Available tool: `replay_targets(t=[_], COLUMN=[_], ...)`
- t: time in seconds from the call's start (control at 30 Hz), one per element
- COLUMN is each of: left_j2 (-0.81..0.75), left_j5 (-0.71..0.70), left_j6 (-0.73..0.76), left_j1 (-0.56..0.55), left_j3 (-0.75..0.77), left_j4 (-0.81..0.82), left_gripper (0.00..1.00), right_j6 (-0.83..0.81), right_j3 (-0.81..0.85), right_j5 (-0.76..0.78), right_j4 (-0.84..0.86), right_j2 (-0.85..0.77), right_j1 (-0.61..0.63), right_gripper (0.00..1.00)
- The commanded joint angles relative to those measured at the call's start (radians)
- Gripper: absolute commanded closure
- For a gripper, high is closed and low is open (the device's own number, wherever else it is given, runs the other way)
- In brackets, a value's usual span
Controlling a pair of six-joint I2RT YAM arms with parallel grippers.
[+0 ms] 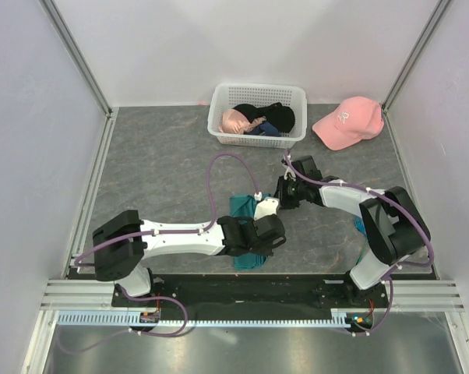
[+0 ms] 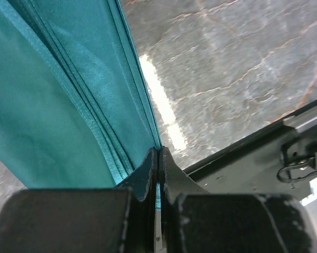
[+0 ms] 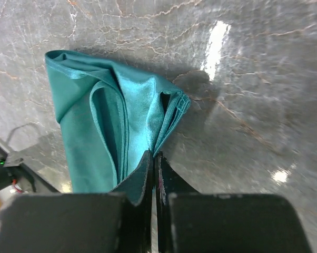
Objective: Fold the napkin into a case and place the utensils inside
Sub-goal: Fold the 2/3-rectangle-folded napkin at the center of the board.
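With the folded teal napkin [image 1: 241,205] lying mid-table at 6 o'clock from the white basket [image 1: 258,87], its layered edges pinched between the closed fingers of the left gripper [image 2: 157,158] and right gripper [image 3: 154,161], both pinches should be moved together so that the layers are not skewed.

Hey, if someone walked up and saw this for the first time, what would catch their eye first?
The teal-green napkin at mid-table, folded into layers, with the left gripper and right gripper each shut on an edge of it. Next, the pink cap at the far right, beside a white basket of garments.
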Motion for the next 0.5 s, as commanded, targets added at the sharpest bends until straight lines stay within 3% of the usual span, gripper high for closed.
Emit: replay_targets(t=[0.0,0.27,0.47], left_j2=[-0.038,-0.199,-0.291], left_j5=[0.021,0.016,-0.01], left_j6=[-0.031,-0.091,-0.125], left_j1=[-0.005,-0.004,-0.004], left_j3=[-0.061,-0.326,-0.422], left_j4=[0.109,0.295,0.327], left_gripper=[0.98,0.98,0.98], right_j6=[-0.071,0.019,0.085], right_j3=[0.057,0.152,0.212], right_j5=[0.08,0.105,0.152], right_j4=[-0.079,-0.102,-0.114], right_j2=[-0.051,0.001,0.028], right_j1=[0.0,0.079,0.147], right_gripper=[1.0,1.0,1.0])
